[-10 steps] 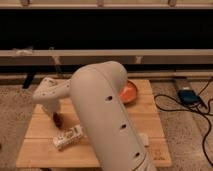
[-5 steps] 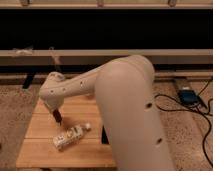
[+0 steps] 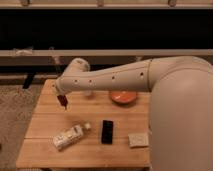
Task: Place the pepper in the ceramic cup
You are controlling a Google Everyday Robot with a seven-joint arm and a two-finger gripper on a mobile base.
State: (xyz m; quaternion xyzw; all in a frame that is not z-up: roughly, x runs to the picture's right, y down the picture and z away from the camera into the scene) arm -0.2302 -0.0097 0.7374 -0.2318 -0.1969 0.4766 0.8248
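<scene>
My gripper [image 3: 62, 99] hangs at the end of the white arm over the left part of the wooden table [image 3: 45, 120], well above the boards. It is shut on the pepper [image 3: 63, 103], a small dark red piece that sticks out below it. The ceramic cup [image 3: 89, 93] stands just right of the gripper, against the underside of the arm; only its pale lower part shows.
An orange-red bowl [image 3: 123, 97] sits at the back, right of the cup. A pale bottle [image 3: 68, 136] lies on its side near the front left, a black slab [image 3: 107, 131] beside it and a beige pad [image 3: 138, 139] to the right. My arm's bulk fills the right side.
The gripper has closed on the pepper and risen from the boards near the bottle, moving back toward the cup. The arm now stretches across the view.
</scene>
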